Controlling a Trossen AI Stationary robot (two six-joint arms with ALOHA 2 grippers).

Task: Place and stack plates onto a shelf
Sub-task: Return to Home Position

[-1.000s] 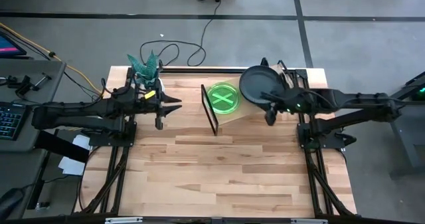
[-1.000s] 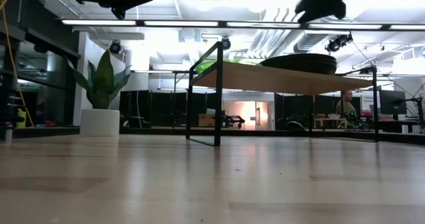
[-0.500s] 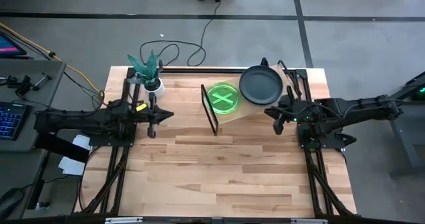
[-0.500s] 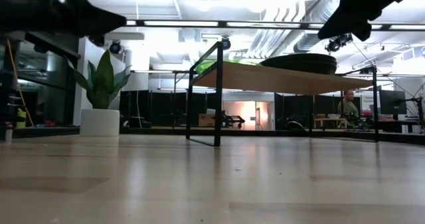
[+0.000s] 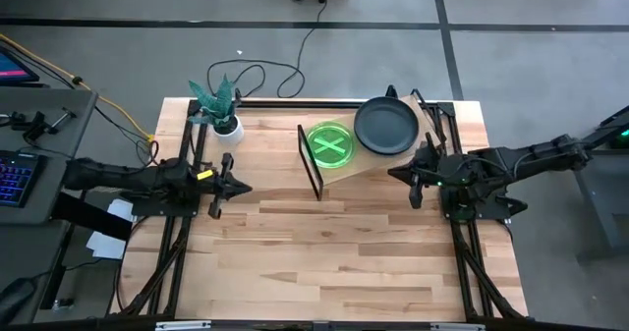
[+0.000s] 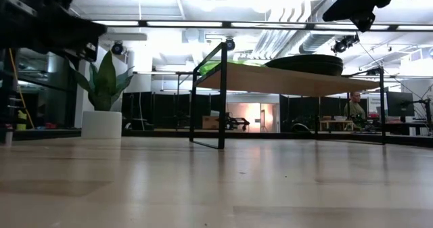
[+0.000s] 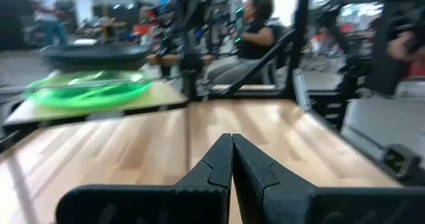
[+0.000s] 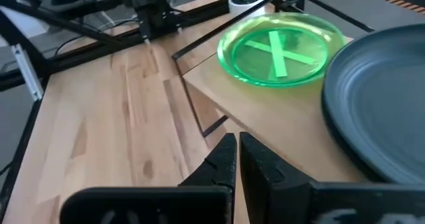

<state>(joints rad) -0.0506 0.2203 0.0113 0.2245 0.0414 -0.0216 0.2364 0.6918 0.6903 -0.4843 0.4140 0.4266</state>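
A dark grey plate (image 5: 385, 126) and a neon-green plate (image 5: 329, 144) lie side by side on the tilted light-wood shelf (image 5: 366, 163), whose black frame (image 5: 311, 162) stands on the table. Both also show in the right wrist view: the green plate (image 8: 282, 48) and the grey plate (image 8: 378, 98). My left gripper (image 5: 242, 188) is shut and empty over the table's left side, left of the shelf; its shut fingers show in the left wrist view (image 7: 232, 144). My right gripper (image 5: 393, 173) is shut and empty just near of the shelf's right part; it also shows in its own wrist view (image 8: 237, 144).
A white pot with a green plant (image 5: 220, 107) stands at the table's far left corner. Cables (image 5: 280, 76) trail off the far edge. People show in the room beyond the table (image 7: 255, 31). The bare wooden tabletop (image 5: 324, 252) spreads toward the near edge.
Both arms have drawn back. My left gripper has gone from beside the plant toward the near and left edges. My right gripper has come off the grey plate's near rim toward the table's near and right edges. The plates have stayed on the shelf.
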